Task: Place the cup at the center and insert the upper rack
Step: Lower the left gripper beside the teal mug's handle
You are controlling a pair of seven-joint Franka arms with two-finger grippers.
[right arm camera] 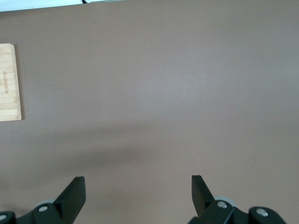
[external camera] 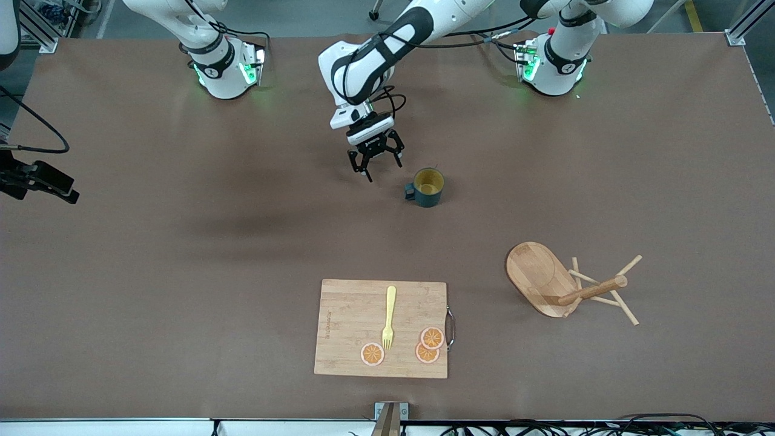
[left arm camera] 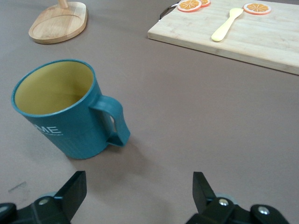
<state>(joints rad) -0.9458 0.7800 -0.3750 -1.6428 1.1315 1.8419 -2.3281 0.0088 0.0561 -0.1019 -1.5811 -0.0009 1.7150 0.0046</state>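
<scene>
The cup (external camera: 428,186) stands upright near the middle of the table, dark teal outside and yellow inside, its handle turned toward the right arm's end. My left gripper (external camera: 376,163) hangs open just beside it on the handle side, holding nothing. The left wrist view shows the cup (left arm camera: 65,109) close ahead of the left gripper (left arm camera: 138,179), apart from both fingers. The upper rack (external camera: 563,284) stands upright toward the left arm's end, its oval base (left arm camera: 58,21) flat on the table. My right gripper (right arm camera: 138,181) is open over bare table.
A wooden cutting board (external camera: 381,327) lies nearer the front camera than the cup, with a yellow fork (external camera: 389,315) and orange slices (external camera: 372,354) on it. Its edge (right arm camera: 9,84) shows in the right wrist view. Brown tabletop lies between cup and board.
</scene>
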